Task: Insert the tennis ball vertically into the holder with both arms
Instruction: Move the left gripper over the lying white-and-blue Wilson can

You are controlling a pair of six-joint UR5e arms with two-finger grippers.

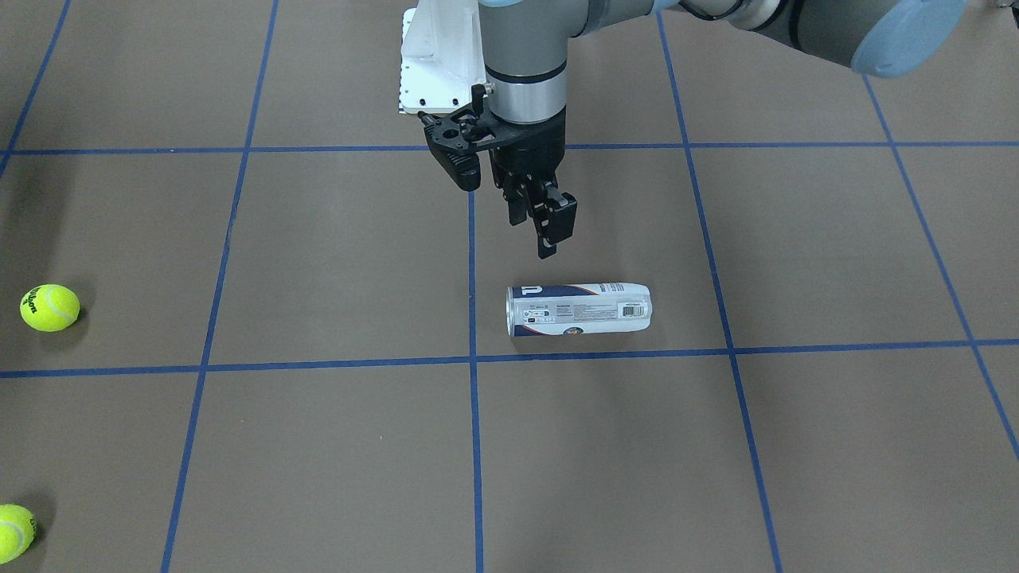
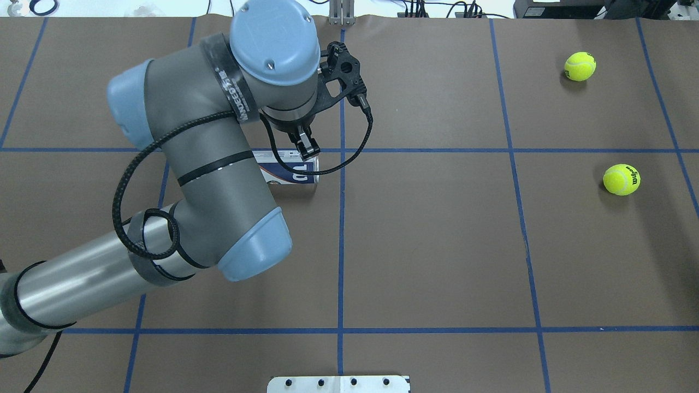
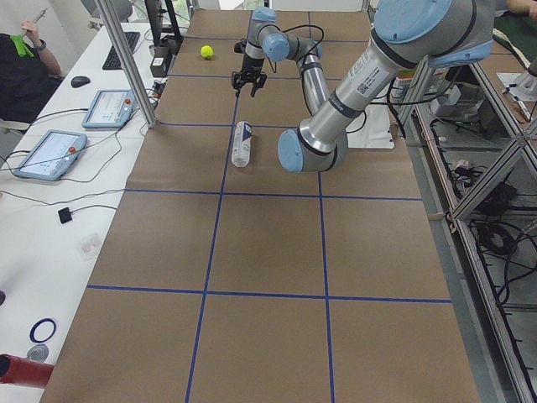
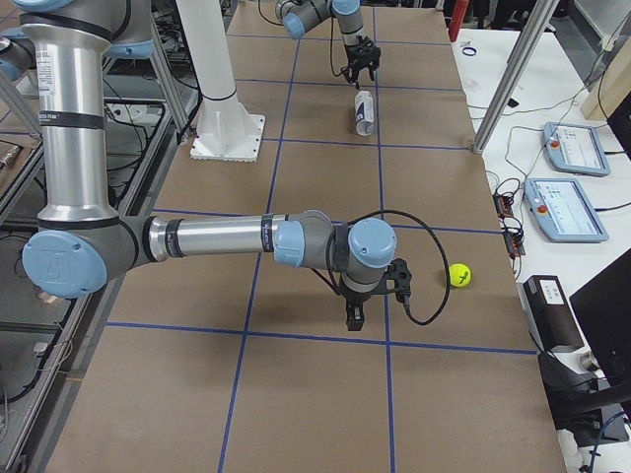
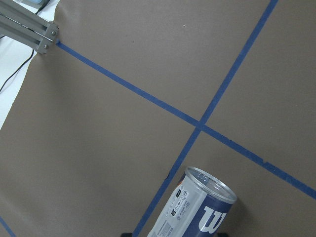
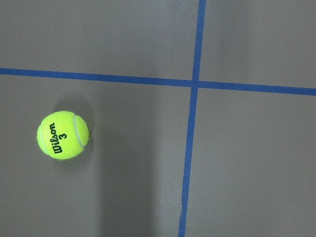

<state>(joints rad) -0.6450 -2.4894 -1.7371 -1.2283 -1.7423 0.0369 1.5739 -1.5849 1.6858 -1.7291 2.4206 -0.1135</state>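
**Holder lying flat; left pincer poised above its open end**

We report from the operators' edge inward. The surface [image 1: 796, 446] is matte brown paper, squared off by blue tape lines [image 1: 475, 446].

Two felted, yellow-green spheres rest on it. The nearer ball [image 1: 12, 529] is cut by the corner of the front view. The farther ball [image 1: 49, 307] carries black lettering. Both sit well apart from the holder.

The right pincer [image 4: 353, 315] shows only in the right-side view, pointing down near a ball. We cannot tell whether it is wide or narrow.

The holder [image 1: 579, 309] lies on its side. It is a smooth cylinder wrapped in a navy-and-white label with a barcode. Its silver-rimmed mouth lies just beside the centre tape line, and its length runs along the cross line. The left wrist view shows a white "W" on the navy band.

The left pincer [image 1: 535, 235], black and angular, hangs pointing down over the rim end without touching it. Its fingers stand apart with a plain gap between them. It ends a grey tubular arm [image 1: 525, 48] with a silver cuff.

Farthest back is a white bolted pedestal plate [image 1: 434, 72].
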